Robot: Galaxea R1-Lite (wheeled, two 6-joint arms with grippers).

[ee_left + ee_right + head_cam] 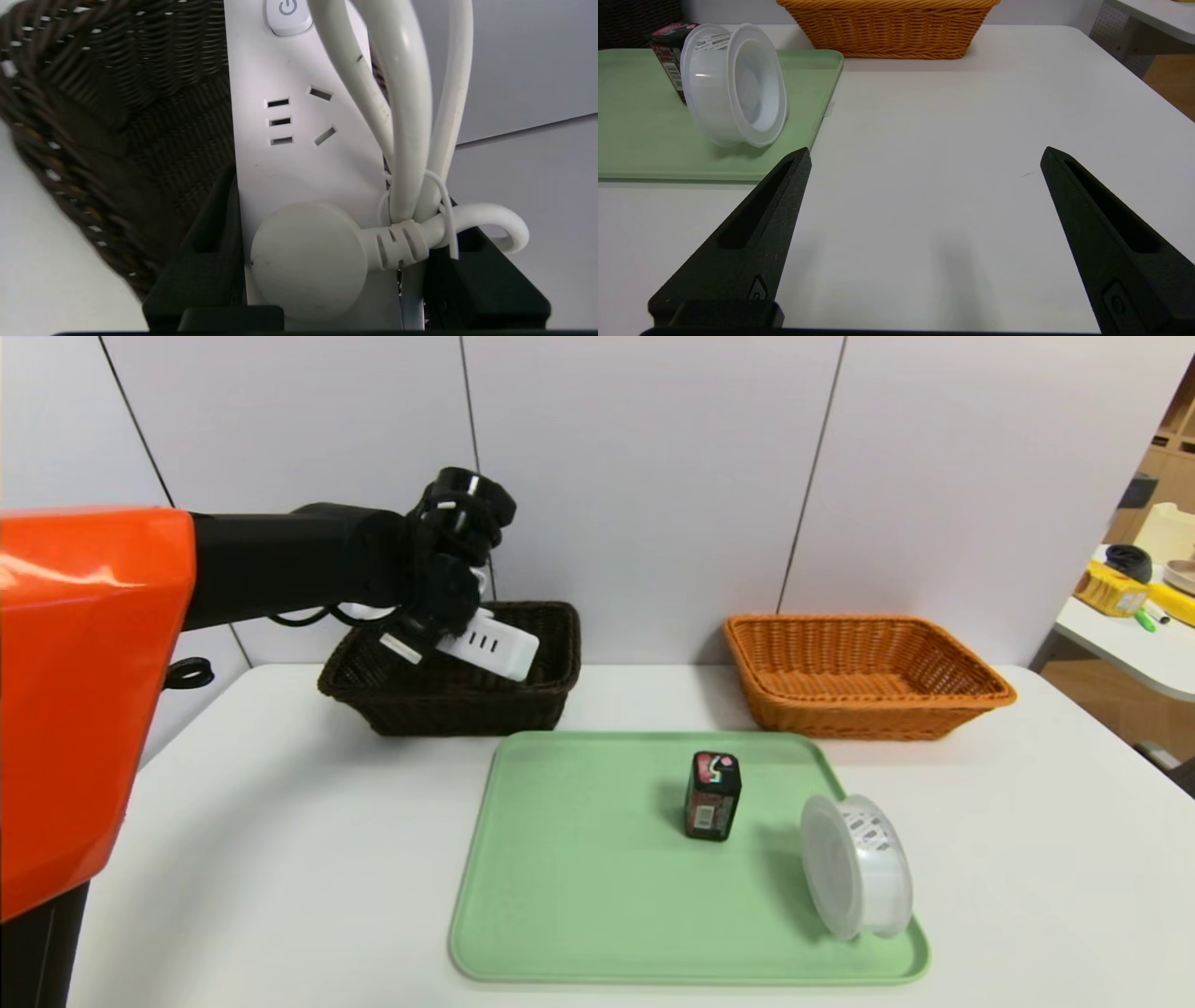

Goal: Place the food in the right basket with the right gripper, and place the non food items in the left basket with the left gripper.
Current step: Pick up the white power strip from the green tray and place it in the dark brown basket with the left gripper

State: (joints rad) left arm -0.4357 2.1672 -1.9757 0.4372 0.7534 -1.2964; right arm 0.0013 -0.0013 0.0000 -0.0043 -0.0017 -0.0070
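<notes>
Bright, diffuse light filled the head view. A sharp white glare streaked the orange arm shell (pixel 84 691), and a soft shadow spread over the desk (pixel 280 859) near its left edge. Fainter shadows lay on the green tray (pixel 597 887) beside the carton (pixel 712 796) and the tub (pixel 857 866). In the left wrist view the dark wicker basket's rim (pixel 51 154) was blurred, flecked with small highlights.

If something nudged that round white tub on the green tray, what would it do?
The tub stands on its round edge, so it would probably roll. Its translucent plastic looks smooth, perhaps slippery, and likely fairly stiff.
</notes>
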